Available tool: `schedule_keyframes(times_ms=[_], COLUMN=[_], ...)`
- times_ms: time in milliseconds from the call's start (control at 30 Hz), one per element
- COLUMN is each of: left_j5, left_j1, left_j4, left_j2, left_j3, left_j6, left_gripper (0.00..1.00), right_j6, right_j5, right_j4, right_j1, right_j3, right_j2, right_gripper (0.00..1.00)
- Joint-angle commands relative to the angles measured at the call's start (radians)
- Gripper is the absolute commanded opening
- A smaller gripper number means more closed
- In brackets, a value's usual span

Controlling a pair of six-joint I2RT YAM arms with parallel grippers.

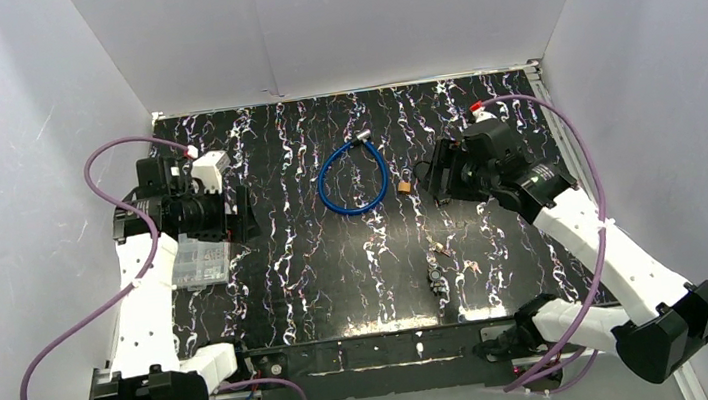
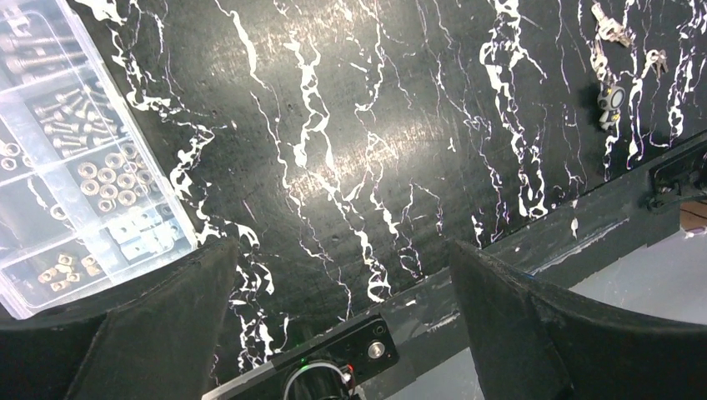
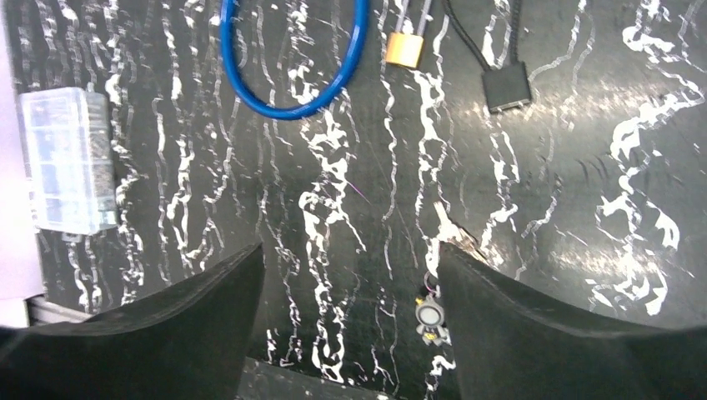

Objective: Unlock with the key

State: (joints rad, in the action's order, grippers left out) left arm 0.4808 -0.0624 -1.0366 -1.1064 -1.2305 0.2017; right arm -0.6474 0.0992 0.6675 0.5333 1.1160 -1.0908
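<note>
A small brass padlock [image 1: 405, 187] lies on the black marbled table beside a blue cable loop [image 1: 353, 180]. It also shows in the right wrist view [image 3: 403, 50], with the blue cable [image 3: 292, 71] to its left. The key bunch with a small figure keychain [image 1: 436, 276] lies near the front middle. It shows in the left wrist view [image 2: 613, 96] and in the right wrist view [image 3: 429, 317]. My left gripper [image 1: 239, 213] is open and empty at the left [image 2: 342, 250]. My right gripper [image 1: 427, 178] is open and empty, hovering just right of the padlock [image 3: 350, 250].
A clear plastic box of screws and nuts [image 1: 198, 261] sits under the left arm, and shows in the left wrist view [image 2: 67, 150] and the right wrist view [image 3: 67, 158]. A black connector on a cord [image 3: 506, 86] lies right of the padlock. White walls enclose the table.
</note>
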Motion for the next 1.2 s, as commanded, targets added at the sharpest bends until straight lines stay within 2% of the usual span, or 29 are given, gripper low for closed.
schedule_keyframes(times_ms=[0,200,467,633,867,1167], left_j5=[0.006,-0.025,0.018,0.043,-0.061,-0.067], left_j1=[0.001,0.001,0.000,0.028,0.151,0.199], left_j4=[-0.065,-0.076,-0.084,-0.087,-0.077,-0.068], left_j2=[-0.008,-0.007,-0.050,-0.108,-0.155,-0.242], left_j3=[-0.023,0.009,0.019,-0.006,0.000,-0.043], left_j6=[0.040,0.081,0.118,0.119,0.119,0.096], left_gripper=[0.99,0.99,0.99,0.99,0.99,0.99], right_j6=[-0.024,-0.126,-0.190,-0.161,-0.117,-0.067], right_j5=[0.141,0.261,0.242,0.249,0.264,0.188], right_j4=[0.125,0.147,0.053,-0.014,-0.080,-0.146], right_j1=[0.046,0.184,0.259,0.260,0.249,0.130], right_j3=[0.029,-0.090,-0.248,-0.294,-0.270,-0.264], right_j2=[-0.008,-0.039,-0.107,-0.136,-0.249,-0.315], right_gripper=[0.79,0.77,0.74,0.73,0.70,0.59])
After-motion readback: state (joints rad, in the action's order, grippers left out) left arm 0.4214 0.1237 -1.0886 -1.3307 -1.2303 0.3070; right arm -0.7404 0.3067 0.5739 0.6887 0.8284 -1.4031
